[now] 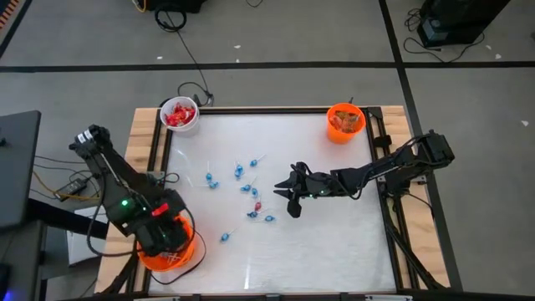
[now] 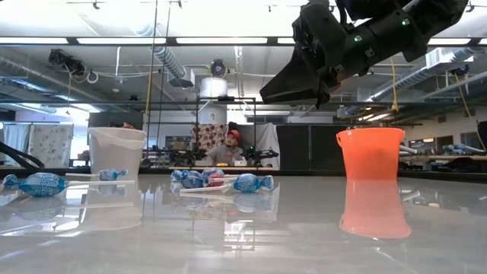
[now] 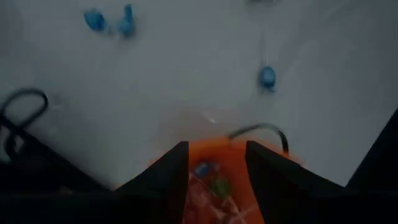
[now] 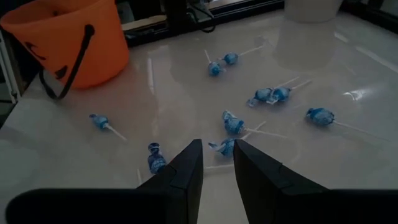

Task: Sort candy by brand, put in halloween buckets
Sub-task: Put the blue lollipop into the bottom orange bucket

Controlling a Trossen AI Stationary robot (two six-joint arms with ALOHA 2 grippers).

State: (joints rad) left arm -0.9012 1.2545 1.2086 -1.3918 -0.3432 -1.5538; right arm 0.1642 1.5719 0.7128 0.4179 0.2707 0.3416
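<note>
Several blue-wrapped candy pieces on sticks (image 1: 242, 180) lie loose on the white table's middle, also in the right wrist view (image 4: 233, 124). My left gripper (image 3: 217, 165) hangs open, pointing down over the larger orange bucket (image 1: 191, 253) at the near left corner, which holds wrapped candy (image 3: 208, 177). My right gripper (image 1: 292, 199) hovers open above the table, just right of the blue candy, with nothing between its fingers (image 4: 186, 171). The white bucket (image 1: 180, 115) at the far left holds red candy. The small orange bucket (image 1: 344, 122) stands at the far right.
The table has a wooden frame (image 1: 149, 125) around its white top. The white bucket (image 2: 116, 156) and the small orange bucket (image 2: 370, 156) stand near the far edge. Bare tabletop lies along the near edge and at the right. A person sits far behind the table.
</note>
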